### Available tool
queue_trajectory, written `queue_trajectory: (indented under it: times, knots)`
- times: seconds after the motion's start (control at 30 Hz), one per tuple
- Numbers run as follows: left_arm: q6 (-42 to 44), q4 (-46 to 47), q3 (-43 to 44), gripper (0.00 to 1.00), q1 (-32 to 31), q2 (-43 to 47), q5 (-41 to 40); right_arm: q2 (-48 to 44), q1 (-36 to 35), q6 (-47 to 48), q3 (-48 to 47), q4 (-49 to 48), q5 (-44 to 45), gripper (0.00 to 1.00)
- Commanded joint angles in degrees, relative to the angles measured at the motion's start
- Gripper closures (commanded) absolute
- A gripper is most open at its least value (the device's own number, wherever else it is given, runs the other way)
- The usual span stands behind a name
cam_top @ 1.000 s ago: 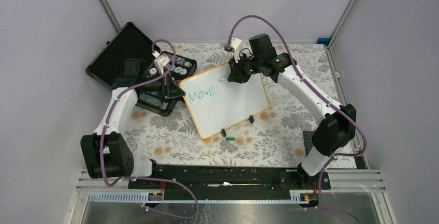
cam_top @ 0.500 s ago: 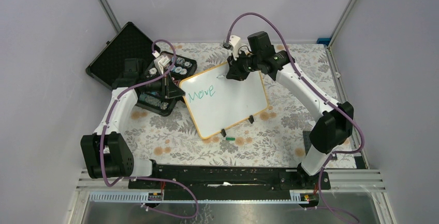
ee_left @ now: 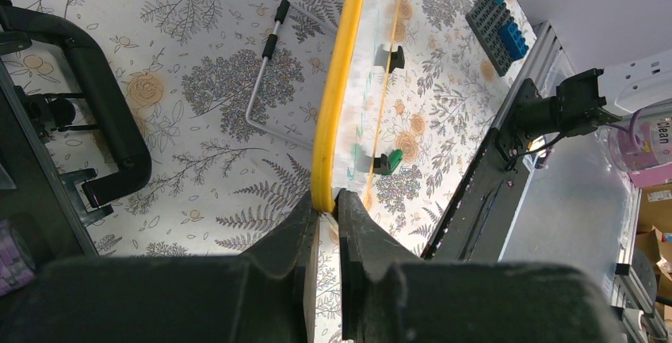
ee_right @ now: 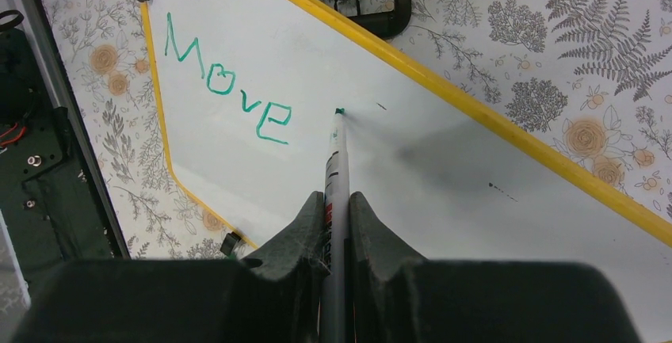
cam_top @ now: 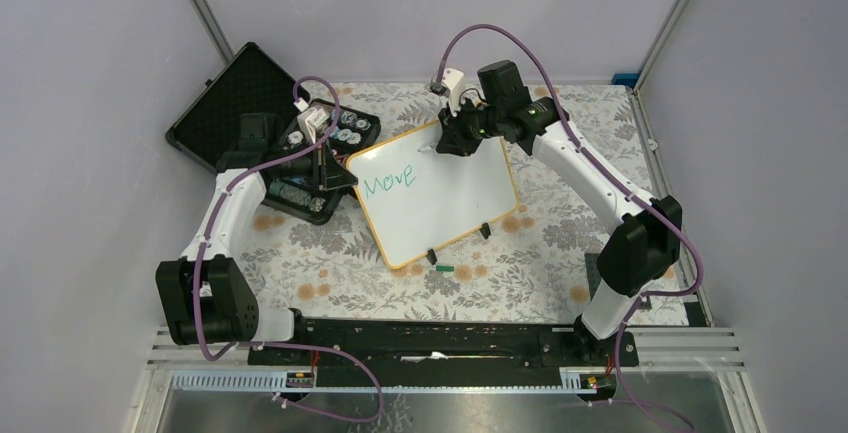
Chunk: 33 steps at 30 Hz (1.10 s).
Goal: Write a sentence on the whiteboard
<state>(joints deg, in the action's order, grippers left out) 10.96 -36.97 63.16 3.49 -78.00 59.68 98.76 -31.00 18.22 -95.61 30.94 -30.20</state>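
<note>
The whiteboard [cam_top: 450, 203] with its orange-yellow rim lies tilted mid-table on two black clip feet. Green handwriting reading "Move" [cam_top: 388, 182] sits near its far left corner, also in the right wrist view [ee_right: 230, 81]. My left gripper [cam_top: 340, 175] is shut on the board's left rim [ee_left: 331, 121]. My right gripper [cam_top: 455, 143] is shut on a white marker [ee_right: 337, 177] near the board's far edge. The marker's green tip [ee_right: 339, 111] is at the board surface just right of the "e". A green marker cap [cam_top: 444, 268] lies by the board's near edge.
A black foam-lined case [cam_top: 235, 98] lies open at the far left, with a black tray of small parts [cam_top: 325, 138] beside it. A blue and grey block [ee_left: 499, 22] lies on the right side of the floral tablecloth. A bent metal rod [ee_left: 265, 74] lies behind the board.
My right gripper with the marker shifted slightly toward the board's far edge, away from "Move". The left arm and the board have not moved.
</note>
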Motion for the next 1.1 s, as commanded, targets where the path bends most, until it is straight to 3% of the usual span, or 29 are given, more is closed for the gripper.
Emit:
queue_trajectory:
  times: [0.0, 1.07]
  knots:
    - [3.2, 1.6, -0.5, 1.0, -0.1, -0.1, -1.3, 0.5, -0.6, 0.9, -1.6, -0.7, -1.4, 1.0]
    - [3.5, 1.6, -0.5, 1.0, -0.2, -0.6, -1.5, -2.6, -0.6, 3.0, 8.8, -0.6, -0.4, 1.0]
